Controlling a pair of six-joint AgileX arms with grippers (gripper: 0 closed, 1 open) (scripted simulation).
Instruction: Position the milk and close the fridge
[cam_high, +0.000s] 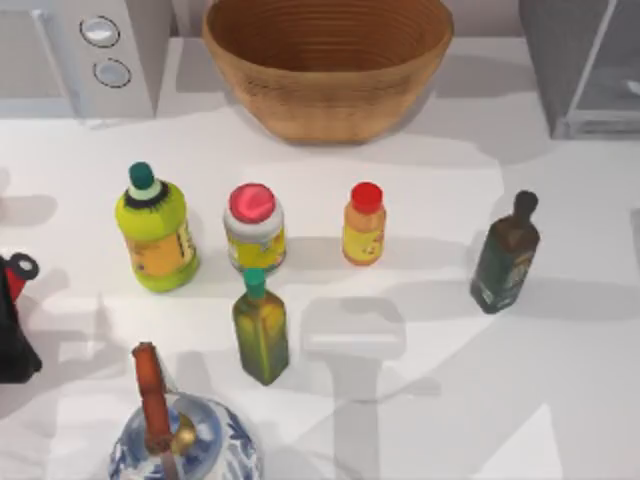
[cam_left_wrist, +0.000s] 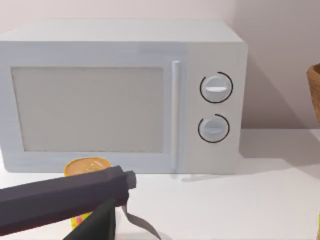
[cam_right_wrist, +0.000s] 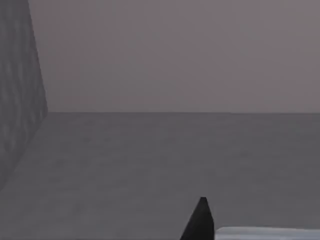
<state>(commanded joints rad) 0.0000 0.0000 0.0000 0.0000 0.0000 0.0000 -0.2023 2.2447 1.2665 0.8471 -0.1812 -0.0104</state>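
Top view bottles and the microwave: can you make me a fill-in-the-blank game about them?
1. The orange bottle has a ___ cap.
2. The microwave has ___ round knobs on its front.
3. Of all the bottles, the dark green bottle stands nearest the table's ___ side.
Missing words: red; two; right.

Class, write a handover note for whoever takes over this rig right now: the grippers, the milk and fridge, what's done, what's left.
Left gripper: low in front of the pale two-knob appliance, idle.
Right gripper: over a grey surface, beside something whitish.
Large grey fridge: table's far right corner, pale inside exposed, so the door seems open.
Milk carton: cannot place it.
Left: confirm the milk is inside, then shut the door.
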